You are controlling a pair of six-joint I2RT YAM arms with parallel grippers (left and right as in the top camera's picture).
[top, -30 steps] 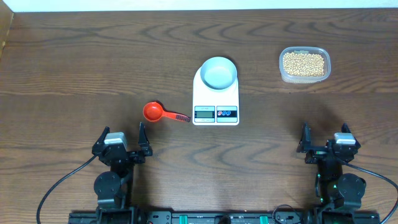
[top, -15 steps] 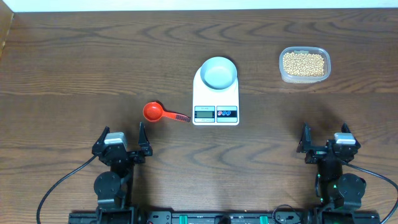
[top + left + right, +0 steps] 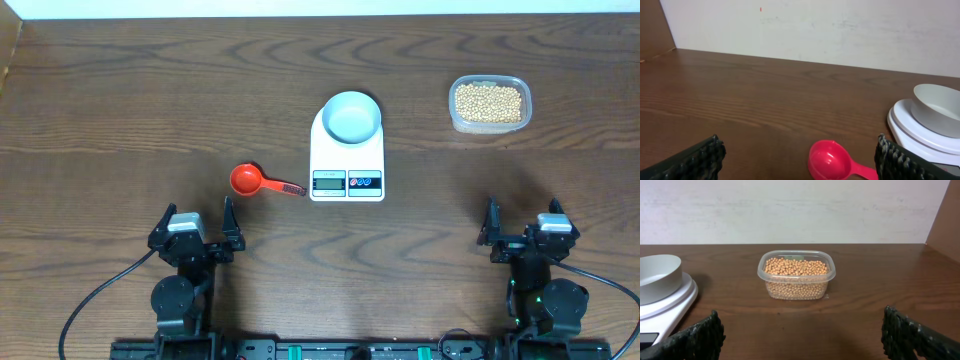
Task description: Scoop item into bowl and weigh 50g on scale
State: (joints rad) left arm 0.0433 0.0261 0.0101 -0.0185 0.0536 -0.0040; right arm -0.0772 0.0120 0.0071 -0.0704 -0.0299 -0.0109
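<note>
The small pale blue bowl (image 3: 352, 116) (image 3: 940, 107) (image 3: 657, 277) sits empty on the back of the white scale (image 3: 347, 165) (image 3: 675, 302) at mid-table. Tan beans, the item (image 3: 488, 102) (image 3: 796, 267), fill a clear plastic tub (image 3: 489, 124) (image 3: 796, 287) at the back right. A red scoop (image 3: 246, 179) (image 3: 832, 160) lies left of the scale, its handle pointing right. My left gripper (image 3: 195, 230) (image 3: 799, 162) is open near the front edge, the scoop just ahead of it. My right gripper (image 3: 523, 228) (image 3: 802, 335) is open at the front right, the tub straight ahead of it.
The brown wooden table (image 3: 120, 110) ends at a white wall (image 3: 815, 25) behind. A brown board (image 3: 946, 220) stands at the right side and another at the far left. Cables run from both grippers out to the sides.
</note>
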